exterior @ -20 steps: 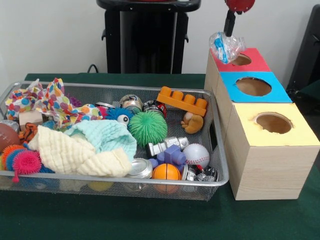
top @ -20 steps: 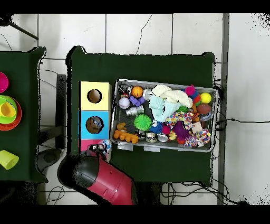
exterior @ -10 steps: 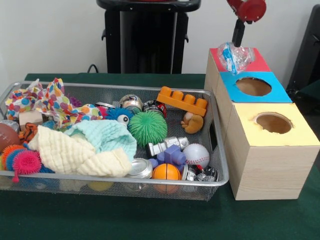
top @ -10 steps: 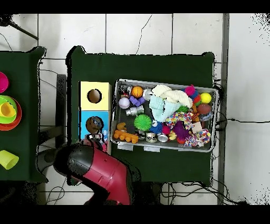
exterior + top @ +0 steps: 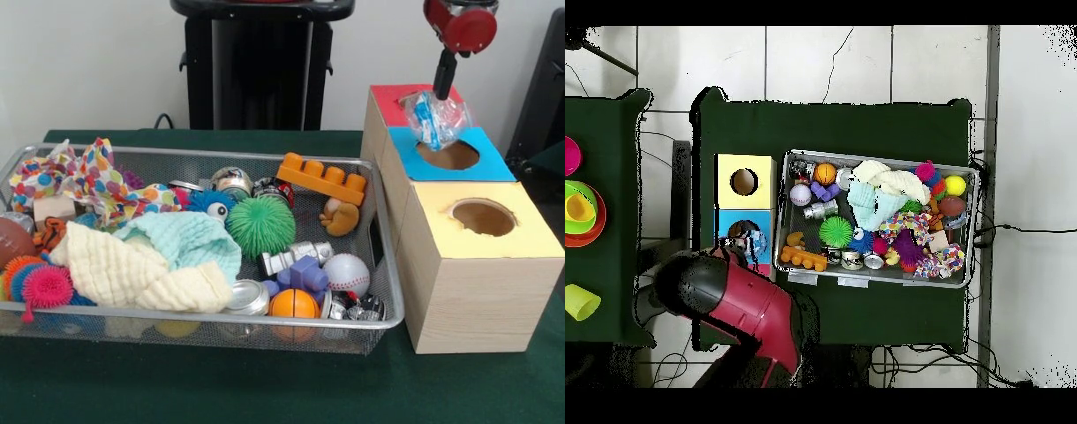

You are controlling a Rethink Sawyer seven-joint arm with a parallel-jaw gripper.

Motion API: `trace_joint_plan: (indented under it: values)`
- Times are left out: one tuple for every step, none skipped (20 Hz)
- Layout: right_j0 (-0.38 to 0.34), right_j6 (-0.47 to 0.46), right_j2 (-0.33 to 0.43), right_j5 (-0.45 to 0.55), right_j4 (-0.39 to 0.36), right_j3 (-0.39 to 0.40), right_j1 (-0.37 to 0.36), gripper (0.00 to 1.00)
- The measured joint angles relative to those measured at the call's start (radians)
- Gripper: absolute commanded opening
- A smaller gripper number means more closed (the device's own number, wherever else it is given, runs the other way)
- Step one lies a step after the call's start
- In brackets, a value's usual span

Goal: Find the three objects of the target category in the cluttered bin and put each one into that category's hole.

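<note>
A crumpled clear plastic bottle (image 5: 439,119) with a blue label hangs from my gripper (image 5: 440,94), which is shut on it. It sits over the far edge of the blue box's hole (image 5: 450,157), between the red box (image 5: 386,95) and the blue box (image 5: 494,164). From overhead the bottle (image 5: 753,241) shows over the blue box (image 5: 730,222), at the tip of my red arm (image 5: 730,300). The wire bin (image 5: 389,265) left of the boxes is full of toys, cans and cloths.
A yellow box (image 5: 530,238) with its own hole (image 5: 483,216) stands nearest the camera. In the bin lie an orange brick (image 5: 323,178), a green spiky ball (image 5: 261,226), a baseball (image 5: 347,275), cans (image 5: 247,298) and folded cloths (image 5: 132,269). Coloured cups (image 5: 579,215) sit on a side table.
My gripper has carried the plastic bottle from above the red box's hole forward to the blue box's hole, and the arm has swung with it.
</note>
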Motion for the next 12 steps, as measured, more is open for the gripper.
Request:
trace_joint_plan:
  values:
    - [-0.001,0.010,0.001,0.000,0.010,-0.007,0.006,0.00]
    - [-0.001,0.015,0.002,0.000,0.018,-0.010,0.010,0.00]
    - [-0.001,0.018,0.003,0.000,0.026,-0.013,0.014,0.00]
    - [-0.001,0.020,0.004,0.000,0.034,-0.016,0.019,0.00]
    - [-0.001,0.021,0.006,0.000,0.041,-0.018,0.023,0.00]
    - [-0.001,0.021,0.008,-0.001,0.050,-0.021,0.029,0.00]
    - [-0.001,0.021,0.009,-0.002,0.056,-0.022,0.034,0.00]
    - [-0.001,0.021,0.011,-0.006,0.063,-0.022,0.040,0.00]
    - [-0.001,0.021,0.012,-0.011,0.069,-0.022,0.046,0.00]
    - [-0.001,0.021,0.014,-0.018,0.075,-0.022,0.053,0.00]
    - [0.000,0.021,0.018,-0.025,0.080,-0.021,0.062,0.00]
    - [0.001,0.021,0.020,-0.025,0.082,-0.021,0.065,0.00]
